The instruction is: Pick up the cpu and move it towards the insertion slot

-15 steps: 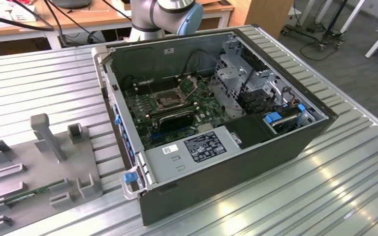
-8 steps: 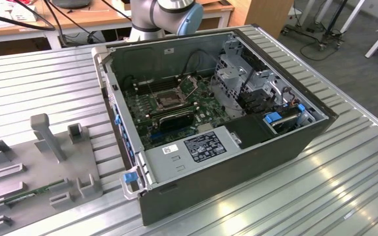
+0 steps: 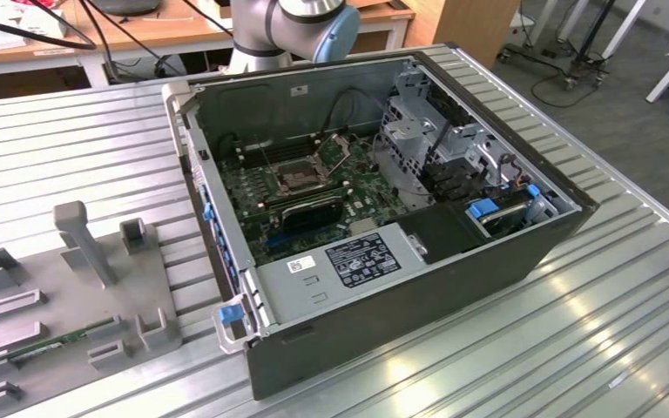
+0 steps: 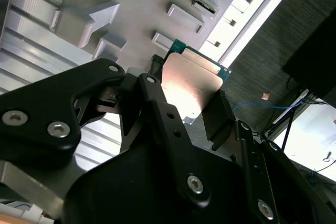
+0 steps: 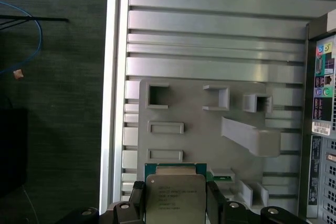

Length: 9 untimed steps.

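**Gripper state.** The black gripper point(image 5: 176, 203) has its two fingers point(image 5: 214, 202) clamped on opposite edges of the cpu point(image 5: 175, 196), a small flat square chip with a pale silvery metal top and a thin green rim. Both wrist views show the chip seated between the fingers. Its metal top faces the first wrist camera (the printed side).

**Position of the cpu.** The cpu is held above the grey plastic tray point(image 5: 199, 129), over the part of the tray that carries the shallow rectangular recesses. It appears to be clear of the tray surface. A long thin green memory stick point(image 3: 50, 345) lies in one of the tray's recesses.

**Surroundings.** The tray rests on the ribbed aluminium bench point(image 5: 210, 24). It lies just beside the open black computer case point(image 3: 428, 287), on the exterior view's left of it. Dark carpeted floor point(image 5: 52, 129) borders the bench edge. The grey and blue robot arm point(image 3: 282, 30) rises at the far side of the case.

**Insertion slot.** The insertion slot point(image 3: 297, 180) is a square socket with a shiny metal frame and a dark centre. It is mounted on the green circuit board point(image 3: 347, 205) inside the case. The cpu is outside the case, well apart from the slot.
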Available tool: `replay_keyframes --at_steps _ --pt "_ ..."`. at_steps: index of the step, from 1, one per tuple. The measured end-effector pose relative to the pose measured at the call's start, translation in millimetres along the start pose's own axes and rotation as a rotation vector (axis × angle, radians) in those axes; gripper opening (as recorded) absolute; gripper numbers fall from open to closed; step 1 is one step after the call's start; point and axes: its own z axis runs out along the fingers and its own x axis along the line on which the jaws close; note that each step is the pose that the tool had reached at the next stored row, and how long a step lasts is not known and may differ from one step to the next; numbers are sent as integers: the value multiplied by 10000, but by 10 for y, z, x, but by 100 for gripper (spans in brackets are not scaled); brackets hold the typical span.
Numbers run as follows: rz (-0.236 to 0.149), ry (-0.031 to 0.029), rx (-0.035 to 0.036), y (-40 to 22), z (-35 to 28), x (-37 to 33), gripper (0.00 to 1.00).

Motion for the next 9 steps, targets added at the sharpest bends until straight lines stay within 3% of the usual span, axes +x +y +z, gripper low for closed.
replay_keyframes --at_steps 9 --pt "0 5 2 0 -13 0 55"
